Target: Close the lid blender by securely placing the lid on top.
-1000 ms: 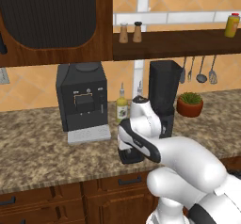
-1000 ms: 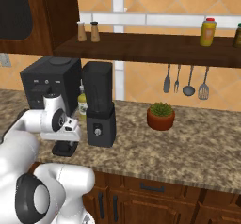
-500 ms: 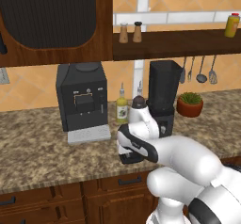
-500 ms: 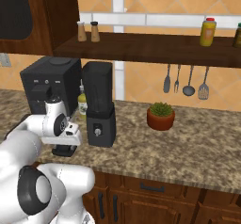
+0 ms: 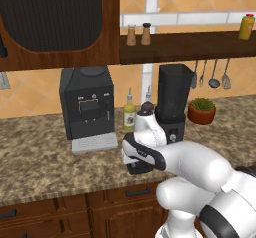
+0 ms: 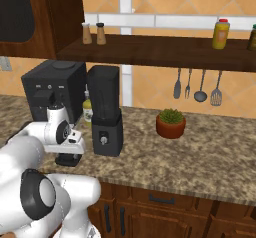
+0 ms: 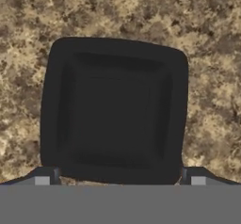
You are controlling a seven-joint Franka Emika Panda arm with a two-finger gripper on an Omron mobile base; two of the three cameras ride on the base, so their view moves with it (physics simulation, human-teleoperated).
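1. The coffee machine (image 5: 87, 107), a boxy matte black unit with a pale grey drip tray, stands at the left on the speckled brown stone tabletop (image 5: 35, 157). It plays no part in the task.
2. Right of it, the arm has sunk lower over the last second, bringing the gripper (image 7: 120, 180) down close over the lid (image 7: 113, 110). The lid lies flat on the tabletop, in front of the blender and a little to its left. It is a smooth black square with rounded corners and a stepped centre.
3. The fingers (image 7: 42, 180) stand apart, one at each side of the lid's near edge, and are not clamped on it (so the pickup looks about to begin, not done).
4. Further right, the blender (image 5: 172, 102) stands upright, its dark squarish jar open-topped above a base with a round silver knob; it awaits the lid.
5. A terracotta potted plant (image 5: 201, 111) sits at the far right.
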